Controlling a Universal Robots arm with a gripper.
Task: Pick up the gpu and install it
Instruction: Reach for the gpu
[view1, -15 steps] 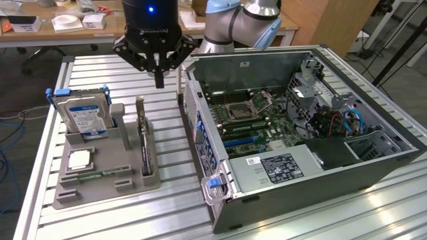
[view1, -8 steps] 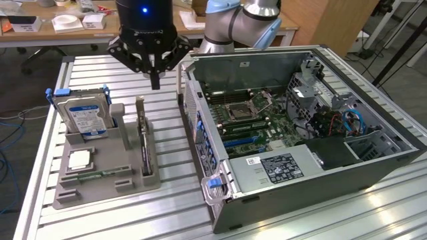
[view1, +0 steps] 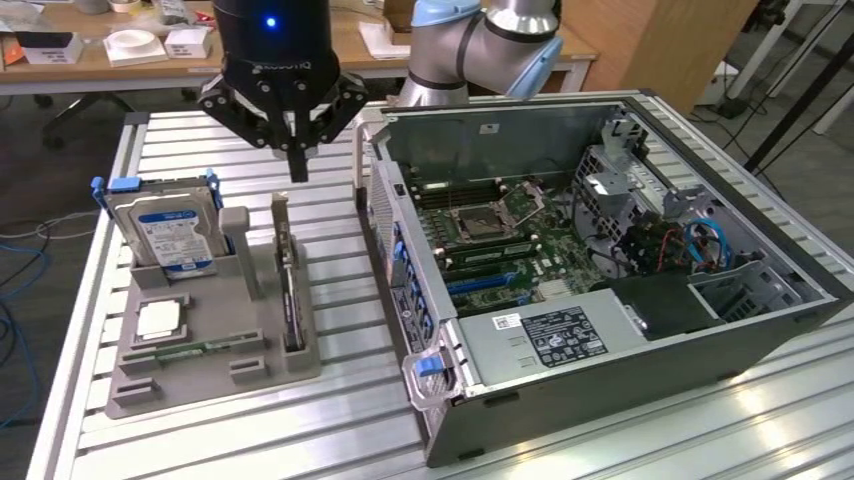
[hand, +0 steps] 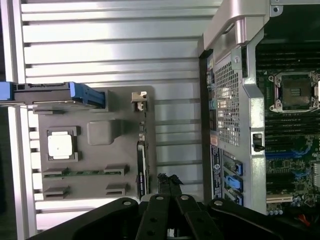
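Slatted metal table (view1: 267, 435) catching glare; wooden desk (view1: 100, 68) behind, bearing white boxes (view1: 138, 45); wooden cabinet (view1: 667, 40) alongside.

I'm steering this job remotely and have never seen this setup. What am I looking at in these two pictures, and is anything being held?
The machine is a single robot arm whose end effector, a black claw, is shut and holds nothing. One picture comes from a camera standing off the arm. The other looks down from the wrist, past the end effector. On the slatted metal table sits a grey holder carrying a hard drive, a processor chip, a memory stick and the gpu, which stands on edge in its slot. Beside it lies an open computer case with its motherboard exposed. The end effector hovers above the table near the gpu, not touching it.
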